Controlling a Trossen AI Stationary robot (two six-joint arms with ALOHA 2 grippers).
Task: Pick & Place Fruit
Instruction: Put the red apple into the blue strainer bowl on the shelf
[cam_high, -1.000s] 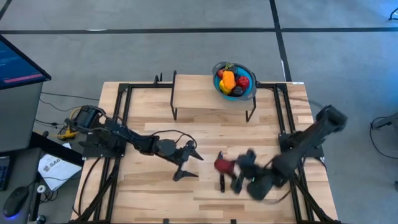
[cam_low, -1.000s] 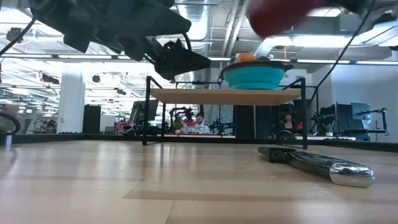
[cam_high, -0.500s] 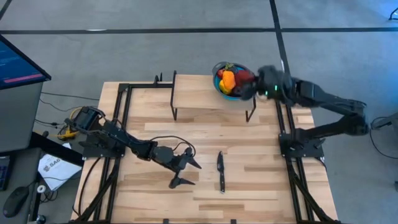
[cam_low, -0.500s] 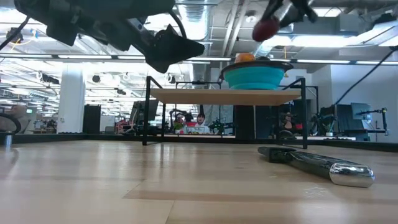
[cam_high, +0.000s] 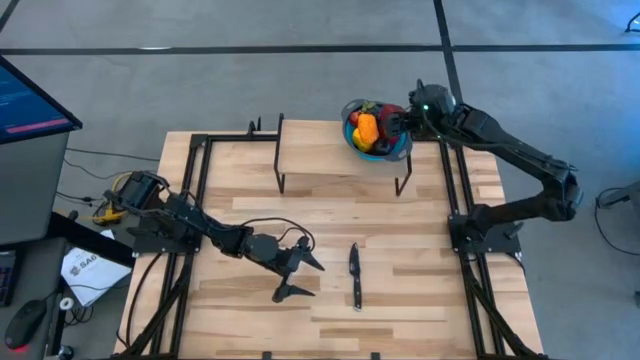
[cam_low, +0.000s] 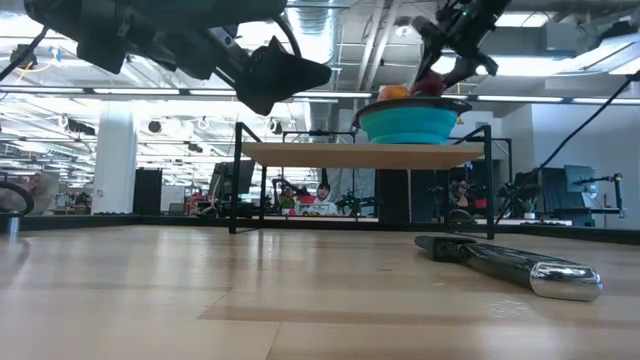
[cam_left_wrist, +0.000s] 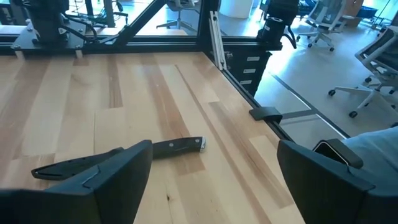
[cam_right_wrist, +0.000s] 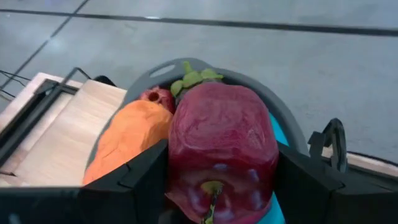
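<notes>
My right gripper (cam_high: 397, 122) is shut on a dark red apple-like fruit (cam_right_wrist: 222, 146) just over the blue grey-rimmed bowl (cam_high: 400, 150). The bowl stands on a raised wooden shelf (cam_high: 320, 150) at the table's far side. An orange fruit (cam_right_wrist: 130, 134), a small red fruit with green leaves (cam_right_wrist: 157, 98) and a yellow fruit (cam_high: 366, 128) lie in the bowl. My left gripper (cam_high: 296, 279) hovers open over the table's middle, left of the black-handled knife (cam_high: 354, 276), with nothing between its fingers (cam_left_wrist: 93, 177). My right gripper pinches the red fruit by its two opposite sides (cam_right_wrist: 177, 155) between its two fingers. The fingers slant down at it from the table's right side. The fruit's stem end (cam_right_wrist: 210, 190) faces back toward the wrist. It hangs low over the bowl's contents; whether it touches them, I cannot tell.
The shelf rests on thin black legs (cam_low: 237, 180) with free room beneath. Black frame rails (cam_high: 195, 190) run along the table's left and right sides. The knife (cam_low: 510, 265) lies flat on the near middle of the wood.
My right gripper has swung with the red fruit from low beside the knife, up and toward the table's far side, rolling as it went, and now stands over the bowl. My left gripper has drifted slightly toward the near edge.
</notes>
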